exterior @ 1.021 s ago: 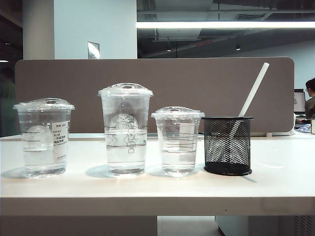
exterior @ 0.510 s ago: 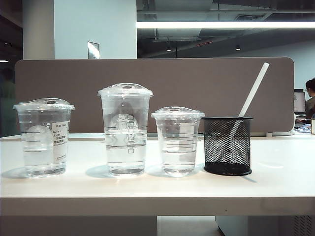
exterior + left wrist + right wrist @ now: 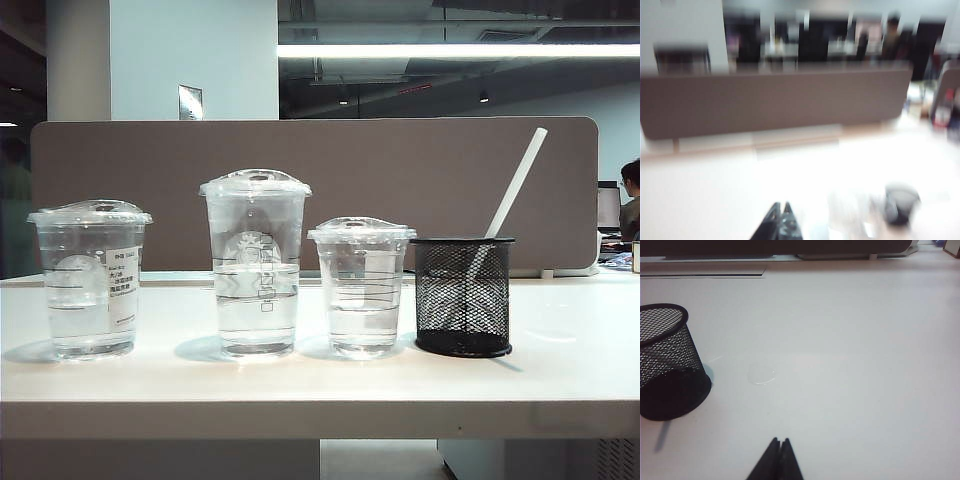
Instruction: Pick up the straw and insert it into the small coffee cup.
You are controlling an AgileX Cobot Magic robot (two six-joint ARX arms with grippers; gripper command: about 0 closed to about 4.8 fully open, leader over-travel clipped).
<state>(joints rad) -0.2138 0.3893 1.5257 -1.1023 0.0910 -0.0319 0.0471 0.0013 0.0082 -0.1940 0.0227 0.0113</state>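
Note:
The white straw (image 3: pixel 515 185) leans to the right in a black mesh holder (image 3: pixel 463 297) and stands taller than every cup. Just left of the holder is the small coffee cup (image 3: pixel 361 290), clear, lidded and part full of water. Neither gripper appears in the exterior view. In the blurred left wrist view my left gripper (image 3: pixel 781 205) has its tips together and holds nothing, with the holder (image 3: pixel 900 202) a dark smear off to one side. My right gripper (image 3: pixel 780 440) is shut and empty above bare table, apart from the holder (image 3: pixel 667 365).
A tall clear cup with a round logo (image 3: pixel 255 265) stands left of the small cup, and a wide clear cup with a white label (image 3: pixel 90 280) stands further left. All are in a row on the white table (image 3: pixel 300 385). A brown partition (image 3: pixel 400 170) runs behind.

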